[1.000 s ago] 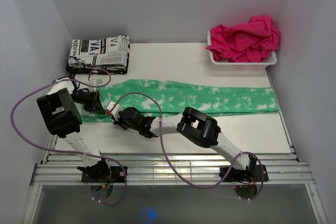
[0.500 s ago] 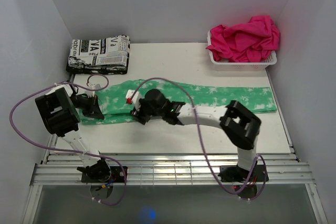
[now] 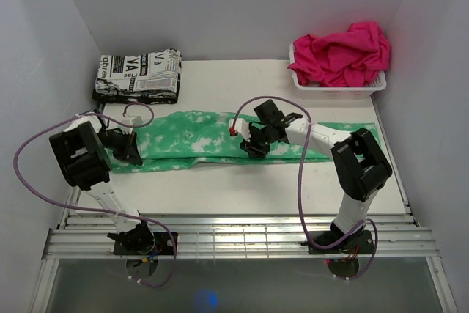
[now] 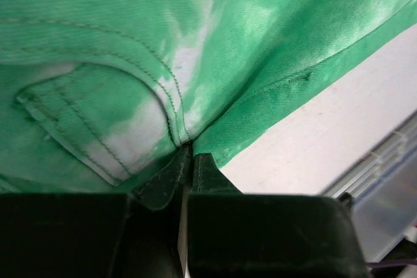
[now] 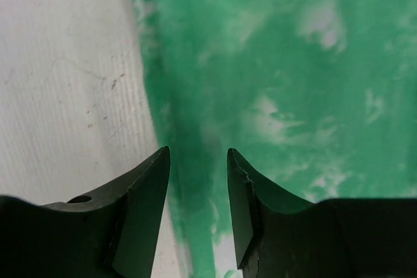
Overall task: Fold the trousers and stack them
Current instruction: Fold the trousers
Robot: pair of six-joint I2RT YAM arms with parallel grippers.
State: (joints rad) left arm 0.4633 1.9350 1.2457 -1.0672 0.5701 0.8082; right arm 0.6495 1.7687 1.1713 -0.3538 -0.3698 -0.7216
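From above, your mint-green tie-dyed cloth trousers (image 3: 190,137) lie stretched in a long flat strip across the white tabletop (image 3: 242,82). The left jaws sit at the strip's left end, and the cloth runs away from them toward the right jaws. Those hang over the strip's near edge about midway along, on the end of the right arm (image 3: 359,163). Beyond the left jaws, at the back of the tabletop, rests a folded black-and-white newsprint-patterned cloth (image 3: 139,76). Well behind and to the right of the right jaws, a crumpled hot-pink cloth (image 3: 341,53) fills a white plastic basket (image 3: 337,87).

In your left wrist view, the left jaws are clenched almost together. A fold of the trousers (image 4: 98,30) is pinched at their very tips, where a stitched seam runs in. A stitched pocket (image 4: 78,118) lies just ahead and to the left of them. Bare tabletop (image 4: 313,135) shows to their right.

In your right wrist view, the right jaws stand apart, released, grasping nothing. The side edge of the trousers (image 5: 293,63) runs straight ahead from the gap between them. Green cloth spreads to the right and bare tabletop (image 5: 58,63) to the left.
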